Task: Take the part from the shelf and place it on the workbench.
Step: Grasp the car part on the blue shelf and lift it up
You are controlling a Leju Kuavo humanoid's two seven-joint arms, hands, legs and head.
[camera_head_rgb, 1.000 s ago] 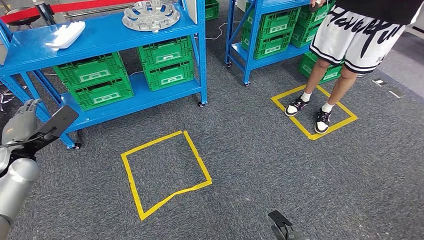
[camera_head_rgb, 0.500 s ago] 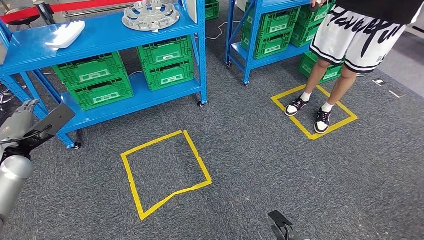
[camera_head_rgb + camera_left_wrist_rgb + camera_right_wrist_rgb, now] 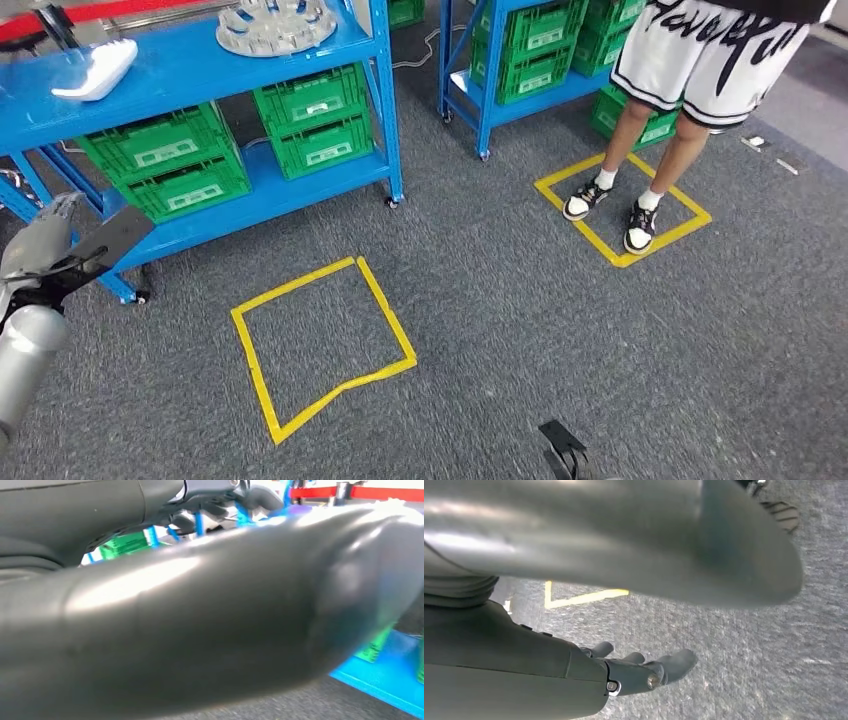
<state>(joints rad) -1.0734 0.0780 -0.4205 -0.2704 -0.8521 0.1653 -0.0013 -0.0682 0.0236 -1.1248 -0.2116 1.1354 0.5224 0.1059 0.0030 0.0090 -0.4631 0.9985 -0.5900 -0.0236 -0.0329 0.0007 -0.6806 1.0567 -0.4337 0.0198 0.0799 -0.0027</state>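
Observation:
A silver wheel cover (image 3: pixel 270 25) and a white moulded part (image 3: pixel 95 68) lie on the top board of the blue shelf (image 3: pixel 200 70) at the far left. My left hand (image 3: pixel 40 245) hangs low at the left edge, in front of the shelf's lower board and well short of both parts; it holds nothing. In the left wrist view the thick grey thumb of the left hand (image 3: pixel 200 620) covers most of the picture. My right hand (image 3: pixel 639 672) hangs over the grey carpet with its fingers stretched out and nothing in them.
Green crates (image 3: pixel 165 165) fill the shelf's lower board. A second blue shelf (image 3: pixel 480 100) with green crates stands beyond. A person (image 3: pixel 700 60) stands in a yellow taped square (image 3: pixel 690 215) at the right. Another taped square (image 3: pixel 390 320) marks the carpet before the first shelf.
The whole picture has shifted up and to the left, so the camera has moved. My left hand sits in about the same place as a second ago.

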